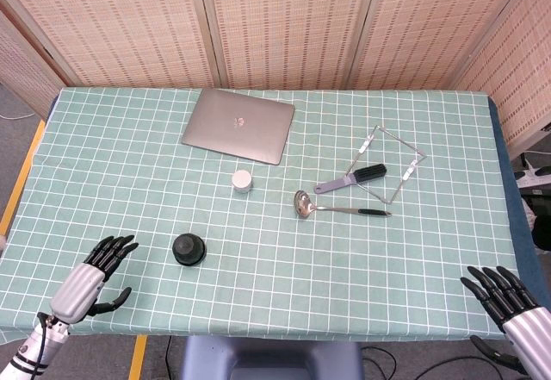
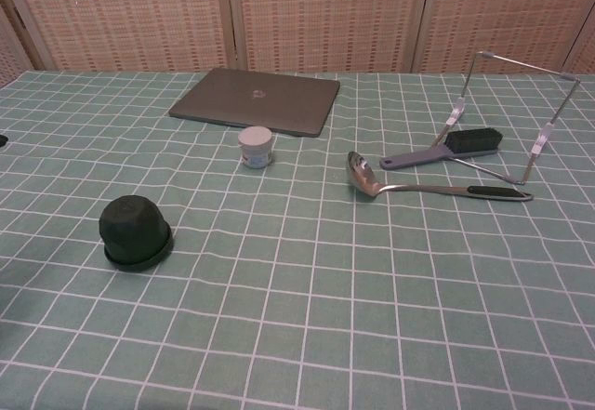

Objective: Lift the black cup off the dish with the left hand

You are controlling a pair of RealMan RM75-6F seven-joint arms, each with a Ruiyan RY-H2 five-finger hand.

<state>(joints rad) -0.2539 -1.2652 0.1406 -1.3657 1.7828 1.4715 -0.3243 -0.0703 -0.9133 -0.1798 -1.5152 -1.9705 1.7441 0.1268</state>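
Black cup sits upside down on its dark dish, on the near-left part of the tabletop, which has a green and white checked cloth over it. From the head view, the left robot hand is down at the near-left edge, just left of the cup but not touching it, fingers spread apart and holding nothing. The right robot hand is way over at the near-right corner, well apart from everything, fingers also fanned out and empty. Further back there's a closed grey laptop, with a small white jar just in front of it. To the right of the jar lies a metal ladle with a black grip, and behind that a black-bristled brush resting partly inside a bent wire frame. Wicker-looking screen panels stand behind it all. Switching to the chest view, only a black fingertip of the left hand shows up, at the left edge. The cup is at the lower left, rounded bottom facing up, and the dish only peeks out as a thin rim around its base. The jar is behind and to the right of it, in front of the laptop. The ladle lies across the right side with the brush just behind it and the wire frame standing up over the brush.
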